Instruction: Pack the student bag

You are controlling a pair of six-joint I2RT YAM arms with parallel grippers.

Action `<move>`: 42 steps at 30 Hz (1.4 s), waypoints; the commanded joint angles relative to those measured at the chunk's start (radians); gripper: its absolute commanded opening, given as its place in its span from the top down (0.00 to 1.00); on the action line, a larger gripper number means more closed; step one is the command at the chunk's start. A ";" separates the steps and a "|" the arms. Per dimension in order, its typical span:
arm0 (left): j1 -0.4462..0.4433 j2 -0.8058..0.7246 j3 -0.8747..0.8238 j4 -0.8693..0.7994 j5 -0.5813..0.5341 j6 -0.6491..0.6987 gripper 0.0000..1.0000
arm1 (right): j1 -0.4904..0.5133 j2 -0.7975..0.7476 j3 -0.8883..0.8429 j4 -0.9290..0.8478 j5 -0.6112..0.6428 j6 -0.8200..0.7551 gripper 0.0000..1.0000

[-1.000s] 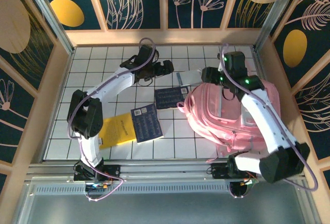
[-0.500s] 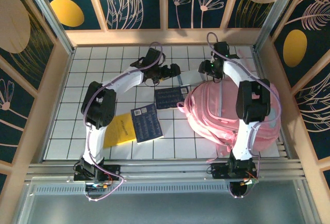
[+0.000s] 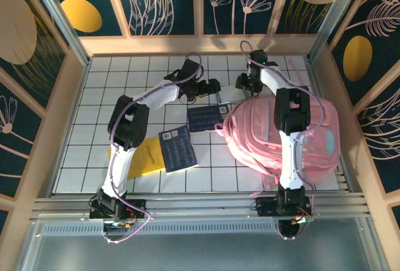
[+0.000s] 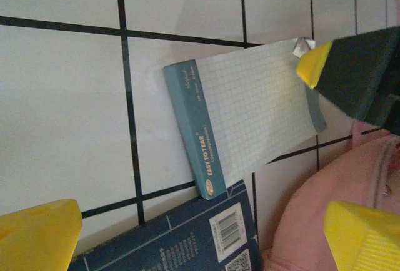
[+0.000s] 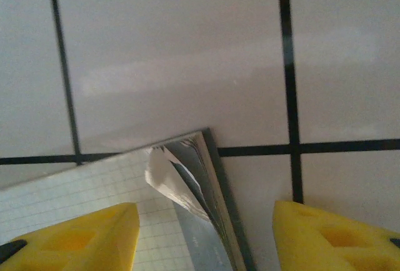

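The large pink fabric student bag (image 3: 312, 137) lies flat on the right half of the white gridded table (image 3: 119, 83), its top end towards the left. Just behind that end sits a graph-paper notepad with a teal binding strip (image 4: 250, 118), which looks like the next item to pack. The pad's long axis runs across the table, bound end towards the left arm, loose end towards the right. The right gripper (image 5: 203, 233) is the nearer. Its jaws stand partly apart, straddling the pad's curled far corner without gripping it. The left gripper (image 4: 200, 227) hangs above the bound end and a dark blue book (image 4: 187, 246), jaws wide and empty. A grip would likely come across the pad's short edge, then carry back towards the bag.
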 commanded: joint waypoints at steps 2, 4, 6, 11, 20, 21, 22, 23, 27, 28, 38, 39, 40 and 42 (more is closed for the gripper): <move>0.006 0.069 0.077 -0.062 -0.016 0.038 0.01 | 0.016 0.050 0.061 -0.073 -0.047 -0.027 0.45; 0.006 0.094 0.101 -0.077 -0.016 0.040 0.01 | 0.024 0.063 0.069 -0.078 -0.068 -0.027 0.47; 0.006 0.117 0.121 -0.088 -0.010 0.041 0.01 | 0.033 0.072 0.073 -0.076 -0.109 -0.022 0.50; 0.008 0.179 0.174 -0.125 0.013 0.029 0.01 | 0.058 0.085 0.074 -0.061 -0.198 0.017 0.57; 0.030 0.219 0.166 -0.088 0.073 -0.003 0.01 | 0.092 0.082 0.010 0.019 -0.311 0.083 0.63; 0.033 0.219 0.160 -0.078 0.087 -0.013 0.02 | 0.092 0.077 -0.005 0.032 -0.326 0.093 0.63; 0.035 0.215 0.149 -0.061 0.104 -0.019 0.01 | 0.093 0.070 -0.022 0.047 -0.338 0.101 0.64; 0.037 0.208 0.139 -0.045 0.119 -0.024 0.01 | 0.094 0.066 -0.034 0.059 -0.346 0.106 0.64; 0.038 0.138 0.076 0.053 0.162 -0.056 0.02 | 0.095 0.055 -0.080 0.095 -0.370 0.123 0.65; 0.038 0.120 0.060 0.085 0.180 -0.067 0.02 | 0.094 0.054 -0.087 0.103 -0.378 0.128 0.65; 0.049 -0.011 -0.068 0.313 0.290 -0.186 0.08 | 0.079 0.037 -0.140 0.146 -0.411 0.155 0.67; 0.051 -0.023 -0.078 0.327 0.295 -0.194 0.08 | 0.077 0.034 -0.148 0.153 -0.414 0.157 0.67; 0.052 -0.034 -0.090 0.346 0.299 -0.202 0.09 | 0.074 0.032 -0.155 0.158 -0.417 0.159 0.67; 0.056 -0.060 -0.120 0.394 0.312 -0.228 0.10 | 0.070 0.026 -0.170 0.167 -0.419 0.163 0.68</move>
